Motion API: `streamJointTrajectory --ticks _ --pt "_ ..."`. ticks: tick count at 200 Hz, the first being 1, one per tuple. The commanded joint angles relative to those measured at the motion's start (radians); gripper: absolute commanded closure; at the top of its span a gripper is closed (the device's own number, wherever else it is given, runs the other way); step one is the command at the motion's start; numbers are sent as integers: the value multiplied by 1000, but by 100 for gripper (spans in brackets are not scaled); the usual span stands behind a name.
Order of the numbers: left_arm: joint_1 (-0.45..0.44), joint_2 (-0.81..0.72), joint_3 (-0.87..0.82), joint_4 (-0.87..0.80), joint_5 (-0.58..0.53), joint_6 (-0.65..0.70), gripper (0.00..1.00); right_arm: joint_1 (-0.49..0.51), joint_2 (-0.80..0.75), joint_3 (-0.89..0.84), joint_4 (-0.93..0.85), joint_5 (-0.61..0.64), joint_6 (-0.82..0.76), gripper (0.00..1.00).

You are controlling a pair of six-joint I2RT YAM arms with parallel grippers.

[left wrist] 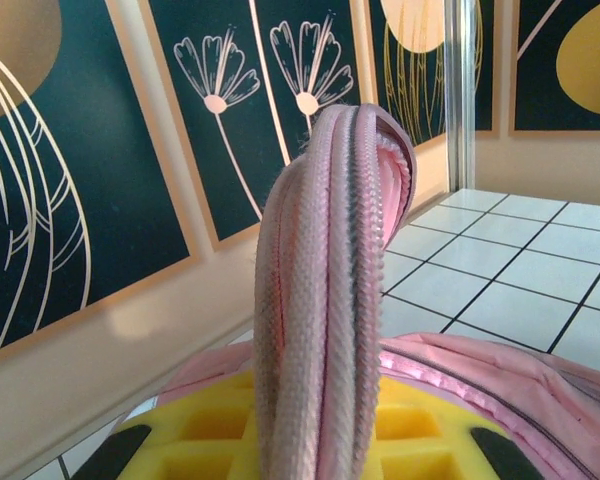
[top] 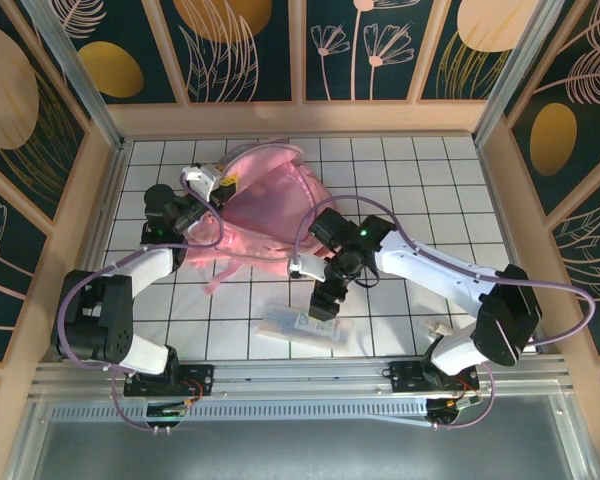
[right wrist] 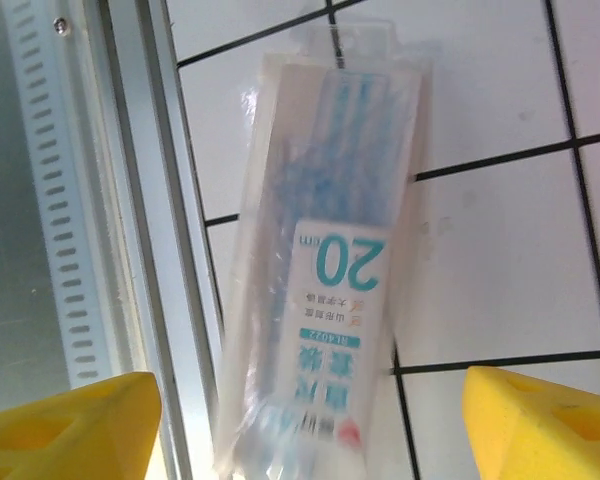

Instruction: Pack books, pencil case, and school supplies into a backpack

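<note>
The pink backpack (top: 270, 215) lies at the back of the white tiled table. My left gripper (top: 195, 215) is shut on a thick fold of its zipped rim (left wrist: 330, 280), which stands up between the yellow fingers (left wrist: 200, 430). The school supplies packet (top: 300, 325), clear and white with blue-green print and a "20", lies flat near the front edge. My right gripper (top: 325, 305) hovers well above the packet (right wrist: 320, 270), open and not touching it. The books and the pencil case are out of view.
An aluminium rail (top: 300, 372) runs along the table's near edge, and the packet lies right next to the rail (right wrist: 150, 200). Wooden walls with dark floral panels (top: 280, 60) close in the back and both sides. A loose pink strap (top: 218, 275) trails from the backpack.
</note>
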Motion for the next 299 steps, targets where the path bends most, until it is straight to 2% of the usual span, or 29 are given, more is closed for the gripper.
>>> streamJointTrajectory --ticks 1,16,32,48,58,68,77,87,103,127,161,204,216,241,249,261,274,299 --pt "10 -45 16 35 28 8 100 -10 -20 22 14 51 -9 22" --pt "10 -48 16 24 30 17 100 -28 -24 22 23 55 2 22" --pt "10 -55 16 9 30 28 100 -65 -22 3 67 117 75 20" --pt "10 -63 16 -4 21 34 100 -96 1 -28 148 180 258 22" --pt "10 -67 15 -14 18 39 100 -90 27 -40 191 235 461 22" --pt "10 -71 16 -31 19 47 100 -77 21 -86 227 188 619 23" --pt "10 -75 15 -39 21 50 100 -37 -9 -154 281 118 681 24" --pt "10 -77 13 -43 21 55 100 21 -48 -216 317 119 729 24" --pt "10 -76 8 -43 19 55 100 61 -51 -264 303 94 757 24" --pt "10 -70 7 -39 31 53 100 68 42 -271 300 61 749 28" --pt "11 -74 13 -63 36 63 100 110 165 -202 224 254 733 23" --pt "10 -95 10 -106 28 107 100 165 278 -178 213 203 709 22" --pt "10 -98 10 -114 30 115 100 192 316 -165 188 250 708 26" --pt "11 -100 9 -130 20 136 100 222 370 -133 139 332 724 43" --pt "11 -97 10 -129 18 136 100 226 373 -128 138 333 732 46" --pt "10 -90 10 -126 21 133 100 227 368 -131 149 327 748 55" --pt "10 -84 13 -122 26 128 100 226 358 -140 165 312 757 59" --pt "10 -78 14 -117 30 124 100 209 330 -152 177 272 766 75"
